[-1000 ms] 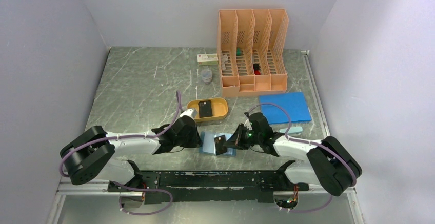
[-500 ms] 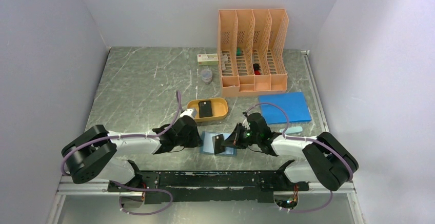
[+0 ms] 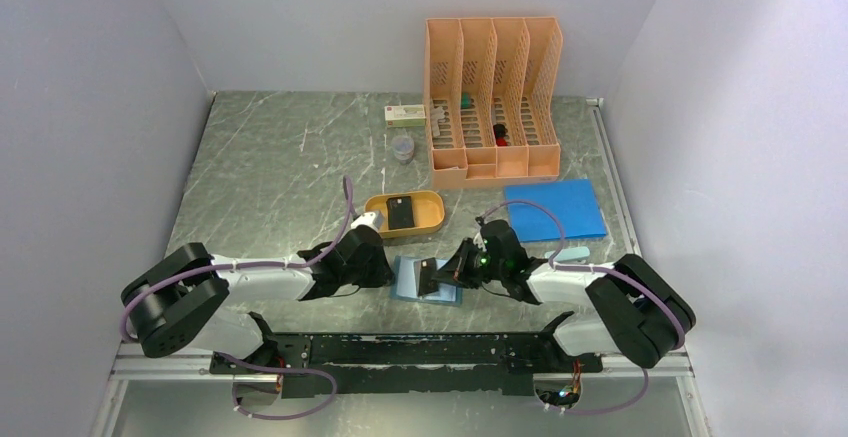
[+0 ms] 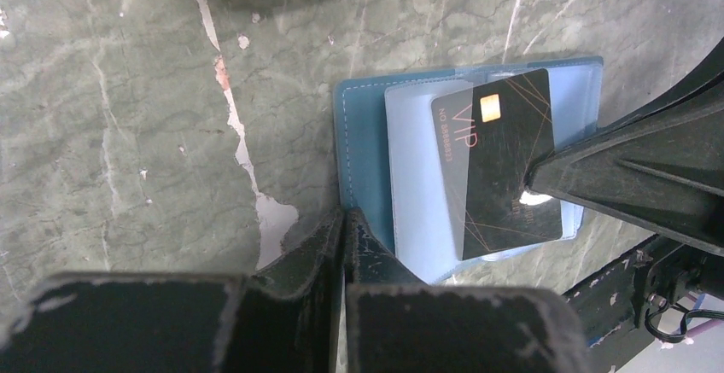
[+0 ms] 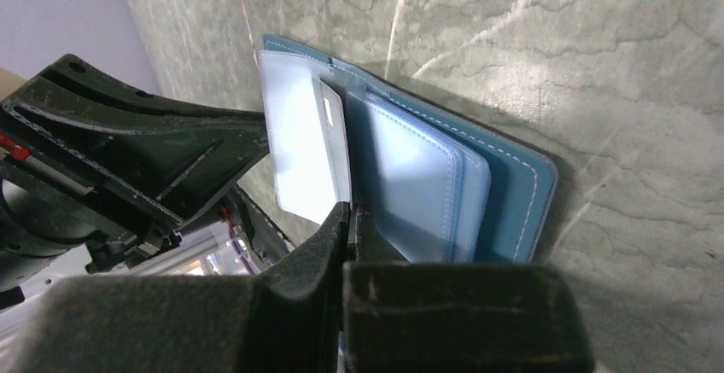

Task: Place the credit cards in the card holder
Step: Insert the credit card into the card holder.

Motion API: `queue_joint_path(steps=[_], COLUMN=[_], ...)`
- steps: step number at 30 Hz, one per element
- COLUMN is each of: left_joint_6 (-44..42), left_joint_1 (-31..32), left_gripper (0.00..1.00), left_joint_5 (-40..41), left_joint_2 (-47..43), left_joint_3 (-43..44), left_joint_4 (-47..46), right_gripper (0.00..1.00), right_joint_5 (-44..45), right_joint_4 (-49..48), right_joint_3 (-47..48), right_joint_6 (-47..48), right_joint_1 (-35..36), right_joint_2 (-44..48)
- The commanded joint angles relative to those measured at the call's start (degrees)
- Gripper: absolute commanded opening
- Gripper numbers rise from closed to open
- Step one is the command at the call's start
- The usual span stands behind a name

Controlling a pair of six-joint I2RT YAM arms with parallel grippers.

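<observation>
The teal card holder (image 4: 363,147) lies open on the table between my two arms, also seen as card holder (image 3: 405,282) from above. A black credit card (image 4: 499,168) marked VIP lies slanted over its clear pockets (image 4: 418,185), its left edge under the clear plastic. My right gripper (image 5: 350,212) is shut, its tips against that card, card (image 5: 299,147) showing pale with glare. My left gripper (image 4: 345,217) is shut, its tips resting at the holder's near left edge. Another black credit card (image 3: 401,212) lies in the orange tray (image 3: 432,219).
An orange desk organizer (image 3: 493,102) stands at the back. A bright-blue sheet (image 3: 555,209) lies at the right, with a small pale teal item (image 3: 572,254) in front of it. A white box (image 3: 405,114) and a small cup (image 3: 402,147) sit left of the organizer.
My right gripper has moved only a little. My left gripper's jaws have closed at the holder's edge; that arm has hardly moved.
</observation>
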State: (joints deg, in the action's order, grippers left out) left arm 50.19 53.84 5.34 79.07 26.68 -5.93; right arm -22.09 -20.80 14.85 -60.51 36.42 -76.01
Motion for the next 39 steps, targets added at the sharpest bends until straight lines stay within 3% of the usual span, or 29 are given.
queue_joint_path(steps=[1,28,29,34,39], left_joint_6=[0.1,8.3,8.4,8.5,8.6], left_joint_1=[0.5,0.6,0.6,0.6,0.7], left_gripper=[0.06,0.05,0.05,0.05,0.05], left_joint_5=[0.7,-0.3,-0.3,-0.6,-1.2], left_joint_2=[1.6,0.0,-0.1,-0.2,0.0], left_joint_3=[-2.5,-7.1,-7.1,-7.2,-7.4], left_joint_4=[5.1,0.2,0.1,-0.5,-1.2], right_gripper=[0.00,0.00,0.02,0.33,0.44], right_joint_5=[4.0,7.9,7.9,7.9,7.8], right_joint_4=[-0.5,-1.4,-0.5,2.6,3.6], right_joint_3=[-1.8,-0.2,0.1,1.8,2.8], right_joint_6=[-1.3,-4.6,-4.0,-2.1,-1.0], right_joint_1=[0.3,7.1,7.1,7.2,7.6], right_joint_2=[-0.8,-2.0,-1.8,-1.1,-1.4])
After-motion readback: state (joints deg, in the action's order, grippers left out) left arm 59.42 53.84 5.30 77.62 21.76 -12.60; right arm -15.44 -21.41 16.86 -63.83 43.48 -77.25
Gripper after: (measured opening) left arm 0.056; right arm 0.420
